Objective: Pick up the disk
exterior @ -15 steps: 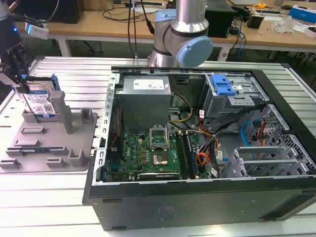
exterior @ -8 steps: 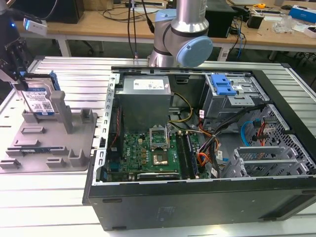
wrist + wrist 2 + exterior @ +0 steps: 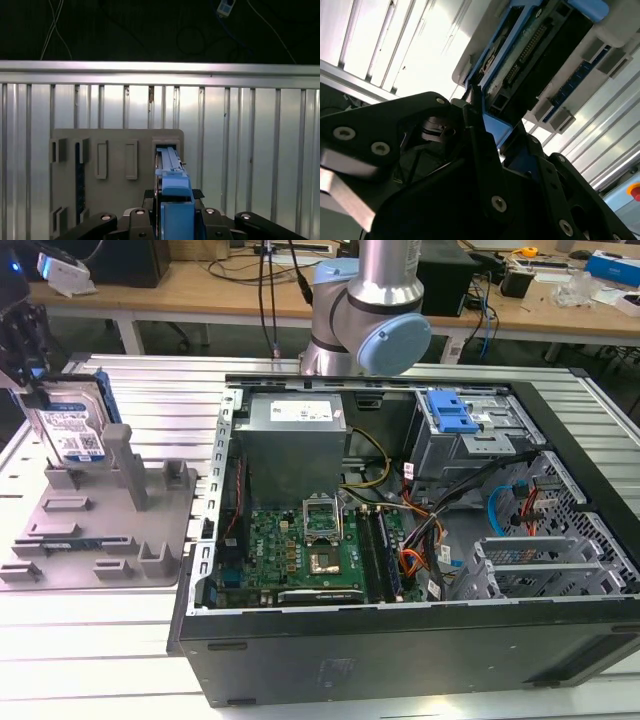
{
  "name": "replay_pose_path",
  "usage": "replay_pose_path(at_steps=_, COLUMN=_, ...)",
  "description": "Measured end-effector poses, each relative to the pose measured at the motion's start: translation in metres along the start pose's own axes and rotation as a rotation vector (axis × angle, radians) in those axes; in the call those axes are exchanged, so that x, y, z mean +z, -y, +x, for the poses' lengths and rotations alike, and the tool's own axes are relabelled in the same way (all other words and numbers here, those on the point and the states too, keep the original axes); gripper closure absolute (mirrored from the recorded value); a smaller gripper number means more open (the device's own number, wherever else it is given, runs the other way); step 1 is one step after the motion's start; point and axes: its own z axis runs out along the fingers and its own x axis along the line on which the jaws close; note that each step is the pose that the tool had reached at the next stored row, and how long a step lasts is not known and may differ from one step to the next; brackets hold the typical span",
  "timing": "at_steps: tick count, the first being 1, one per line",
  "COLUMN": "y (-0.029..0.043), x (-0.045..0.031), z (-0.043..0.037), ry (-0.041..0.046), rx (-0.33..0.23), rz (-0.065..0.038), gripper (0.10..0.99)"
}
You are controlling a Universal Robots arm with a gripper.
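The disk (image 3: 72, 428) stands on edge at the back of the grey fixture plate (image 3: 100, 530), at the exterior view's left, its white-and-blue label facing out. My gripper (image 3: 27, 380) comes down on its upper edge and is shut on it. In the first wrist view the disk (image 3: 171, 170) shows edge-on with its blue rail running between the black fingers (image 3: 207, 214). The second wrist view shows the disk's (image 3: 540, 55) connector end and blue rail clamped at my gripper (image 3: 479, 112). Whether its lower edge still rests in the fixture slot I cannot tell.
An open computer case (image 3: 400, 640) lies on the slatted metal table (image 3: 100, 640), with a grey power-supply box (image 3: 295, 440), a motherboard (image 3: 300, 540) and a blue drive-bay bracket (image 3: 452, 415) inside. The arm's base (image 3: 370, 310) rises behind the case. Upright posts (image 3: 130, 465) stand on the fixture plate.
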Motion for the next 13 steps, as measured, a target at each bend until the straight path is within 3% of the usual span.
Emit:
replay_pose_path(at_steps=3, y=0.0001, x=-0.0200, z=0.0008, ry=0.0000, rx=0.000, rz=0.000, gripper=0.718)
replay_pose_path(at_steps=12, y=0.0014, x=-0.0628, z=0.0026, ry=0.0000, rx=0.000, rz=0.000, gripper=0.718)
replay_pose_path(at_steps=13, y=0.0018, x=-0.0719, z=0.0030, ry=0.0000, rx=0.000, rz=0.000, gripper=0.718)
